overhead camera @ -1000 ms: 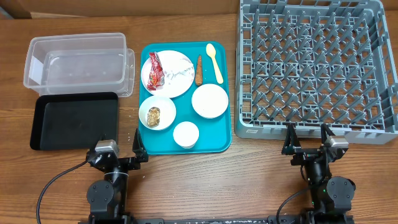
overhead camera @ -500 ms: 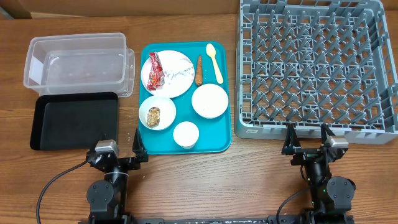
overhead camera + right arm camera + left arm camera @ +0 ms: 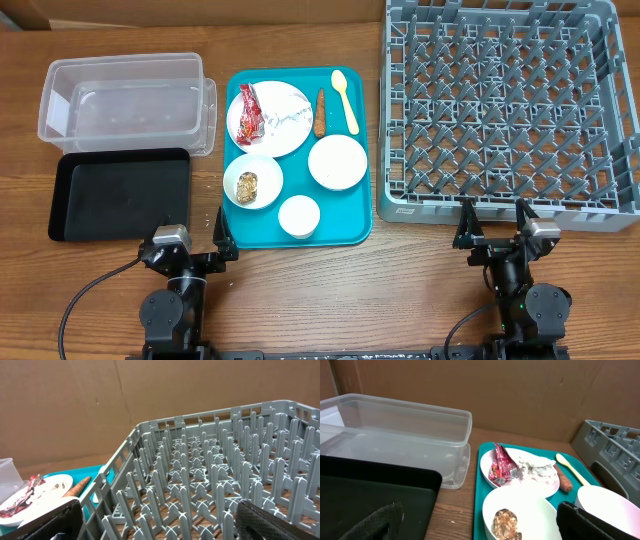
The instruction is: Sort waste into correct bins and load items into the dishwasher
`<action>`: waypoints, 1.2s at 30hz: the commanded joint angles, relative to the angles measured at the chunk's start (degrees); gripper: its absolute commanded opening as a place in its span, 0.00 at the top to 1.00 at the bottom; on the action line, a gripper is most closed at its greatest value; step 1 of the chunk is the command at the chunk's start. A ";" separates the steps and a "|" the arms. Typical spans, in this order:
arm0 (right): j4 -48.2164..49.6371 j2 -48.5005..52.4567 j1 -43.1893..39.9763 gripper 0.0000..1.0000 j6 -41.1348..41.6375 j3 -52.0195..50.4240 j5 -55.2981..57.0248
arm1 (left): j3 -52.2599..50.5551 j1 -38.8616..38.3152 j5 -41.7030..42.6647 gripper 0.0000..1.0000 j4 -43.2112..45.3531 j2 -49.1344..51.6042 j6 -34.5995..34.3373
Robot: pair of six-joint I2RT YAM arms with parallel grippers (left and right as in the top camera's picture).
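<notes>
Grey rack point(image 3: 505, 100) stands right of the teal tray point(image 3: 360, 200), the clear tub point(image 3: 120, 62) and black tray point(image 3: 120, 200) left of it. At the teal tray's far left, the plate point(image 3: 285, 115) carries the red wrapper point(image 3: 248, 112), lengthwise away from the nearer left jaws. Both jaws stand wide, holding nothing.

Dish rack point(image 3: 210, 495): grey, rows of upright pegs, fills centre and right | tray point(image 3: 96, 476): teal, left of rack | plate point(image 3: 47, 491): white, on tray, red wrapper point(image 3: 22, 495) on it | carrot piece point(image 3: 77, 486): beside plate | gripper point(image 3: 160, 527): black fingers point(image 3: 42, 522) spread wide, bottom corners | cardboard wall point(image 3: 65, 405): behind
</notes>
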 commanded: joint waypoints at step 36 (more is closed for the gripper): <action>1.60 3.93 0.11 0.00 -1.73 15.76 -3.58 | 20.70 -0.37 7.63 0.00 2.73 6.82 10.58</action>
